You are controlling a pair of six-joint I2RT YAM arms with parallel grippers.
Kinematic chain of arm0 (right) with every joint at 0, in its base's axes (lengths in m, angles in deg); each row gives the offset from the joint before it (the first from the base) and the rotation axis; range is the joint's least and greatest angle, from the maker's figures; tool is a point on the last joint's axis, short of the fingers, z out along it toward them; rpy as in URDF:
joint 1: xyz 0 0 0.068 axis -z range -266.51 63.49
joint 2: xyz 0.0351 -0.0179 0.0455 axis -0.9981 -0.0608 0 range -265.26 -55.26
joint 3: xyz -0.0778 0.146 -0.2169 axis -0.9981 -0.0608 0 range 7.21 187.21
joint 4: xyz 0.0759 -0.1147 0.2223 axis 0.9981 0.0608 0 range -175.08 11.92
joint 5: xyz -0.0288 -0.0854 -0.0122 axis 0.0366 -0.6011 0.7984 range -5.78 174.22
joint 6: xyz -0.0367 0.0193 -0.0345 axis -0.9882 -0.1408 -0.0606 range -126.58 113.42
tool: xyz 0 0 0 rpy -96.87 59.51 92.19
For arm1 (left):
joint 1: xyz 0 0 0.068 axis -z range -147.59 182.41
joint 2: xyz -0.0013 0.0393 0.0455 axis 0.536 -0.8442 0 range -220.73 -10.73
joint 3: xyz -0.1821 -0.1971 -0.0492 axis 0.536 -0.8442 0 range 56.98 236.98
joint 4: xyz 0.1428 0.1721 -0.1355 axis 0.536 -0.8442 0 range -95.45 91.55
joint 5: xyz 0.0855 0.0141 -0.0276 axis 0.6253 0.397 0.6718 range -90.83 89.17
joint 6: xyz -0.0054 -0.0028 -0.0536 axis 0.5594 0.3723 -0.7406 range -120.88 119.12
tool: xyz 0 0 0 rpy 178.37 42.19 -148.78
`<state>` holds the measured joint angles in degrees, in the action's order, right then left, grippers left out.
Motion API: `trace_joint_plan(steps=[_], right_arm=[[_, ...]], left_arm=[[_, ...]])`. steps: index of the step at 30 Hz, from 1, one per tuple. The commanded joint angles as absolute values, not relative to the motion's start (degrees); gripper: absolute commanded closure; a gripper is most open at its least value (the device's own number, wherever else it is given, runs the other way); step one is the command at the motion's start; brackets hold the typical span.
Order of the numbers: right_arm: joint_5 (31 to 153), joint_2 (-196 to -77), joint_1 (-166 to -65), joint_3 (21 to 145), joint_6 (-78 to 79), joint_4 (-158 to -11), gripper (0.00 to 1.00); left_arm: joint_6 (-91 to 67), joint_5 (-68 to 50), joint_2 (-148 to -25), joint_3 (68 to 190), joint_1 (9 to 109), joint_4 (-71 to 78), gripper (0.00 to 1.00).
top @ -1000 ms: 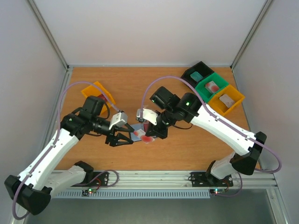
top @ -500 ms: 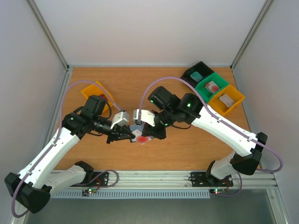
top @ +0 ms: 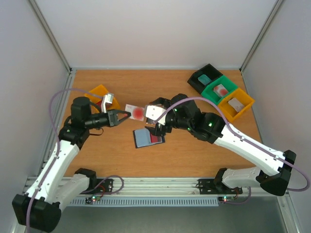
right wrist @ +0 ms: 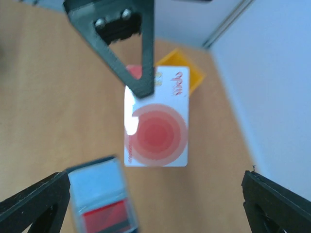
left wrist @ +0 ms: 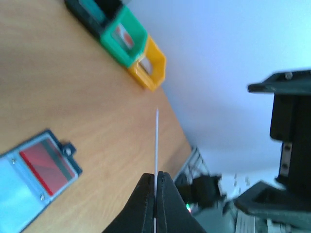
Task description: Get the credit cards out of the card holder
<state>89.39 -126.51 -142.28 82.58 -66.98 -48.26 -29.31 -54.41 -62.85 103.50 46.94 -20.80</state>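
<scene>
The card holder [top: 146,138] lies open on the table, pale blue pockets up, with a red credit card [top: 156,139] still tucked in its right half. My left gripper [top: 125,115] is shut on another credit card [top: 137,112], white with red rings, held in the air up and left of the holder. The left wrist view shows that card edge-on as a thin white line [left wrist: 156,141] between shut fingertips [left wrist: 147,187]. My right gripper [top: 159,125] hangs open just right of the white card, holding nothing. Its wrist view looks at the card [right wrist: 156,128] and the holder [right wrist: 97,187].
A yellow bin [top: 99,93] sits at the back left, close behind the left gripper. A black bin [top: 205,76], a green bin [top: 221,90] and a yellow bin [top: 235,103] line the back right corner, each with something inside.
My left gripper shut on the white card and drew it from my right gripper, up and to the left. My right gripper opened and let go of the white card.
</scene>
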Motion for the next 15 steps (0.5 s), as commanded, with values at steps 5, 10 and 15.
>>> trace_joint_plan(steps=[5, 10, 15], right_arm=[[84.57, -130.31, -145.39, 68.14, -98.79, -108.22, 0.21], [88.43, -140.96, -145.38, 66.7, -114.54, -135.03, 0.21], [90.34, -149.16, -145.16, 71.35, -125.83, -140.17, 0.27]], left_arm=[[-55.53, -44.89, -53.65, 98.79, 40.13, 7.14, 1.0], [-69.66, -38.42, -51.8, 92.19, 34.13, 22.69, 1.0], [-72.03, -38.36, -48.53, 90.08, 32.19, 27.91, 1.0]])
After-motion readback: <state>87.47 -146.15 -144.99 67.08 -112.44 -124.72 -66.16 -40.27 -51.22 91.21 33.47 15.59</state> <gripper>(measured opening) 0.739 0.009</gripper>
